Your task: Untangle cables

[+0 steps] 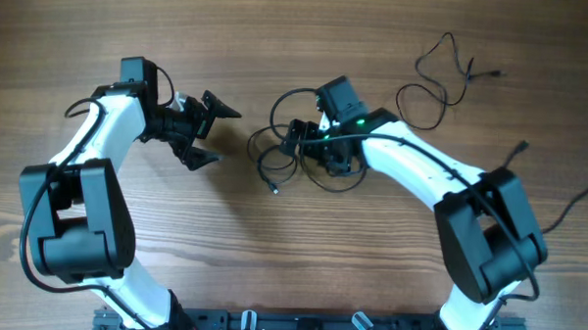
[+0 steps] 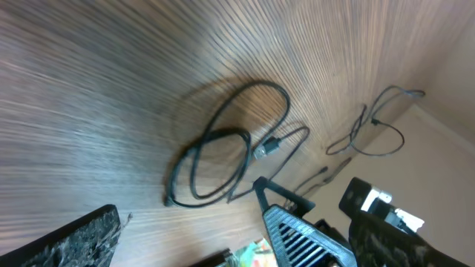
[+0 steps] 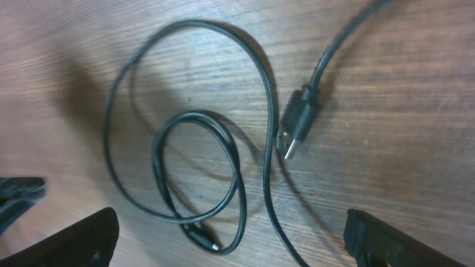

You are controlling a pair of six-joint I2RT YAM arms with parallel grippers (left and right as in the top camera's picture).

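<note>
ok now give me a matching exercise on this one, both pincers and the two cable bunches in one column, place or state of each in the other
1 left pincer
2 right pincer
3 coiled cable
4 loose thin cable

a far right part of the table, no pincer near it
b open, off to the left of the coil
c open, directly over the coil
d mid-table, looped, a plug end showing

Pairs: 1-b, 2-c, 3-d, 4-a
</note>
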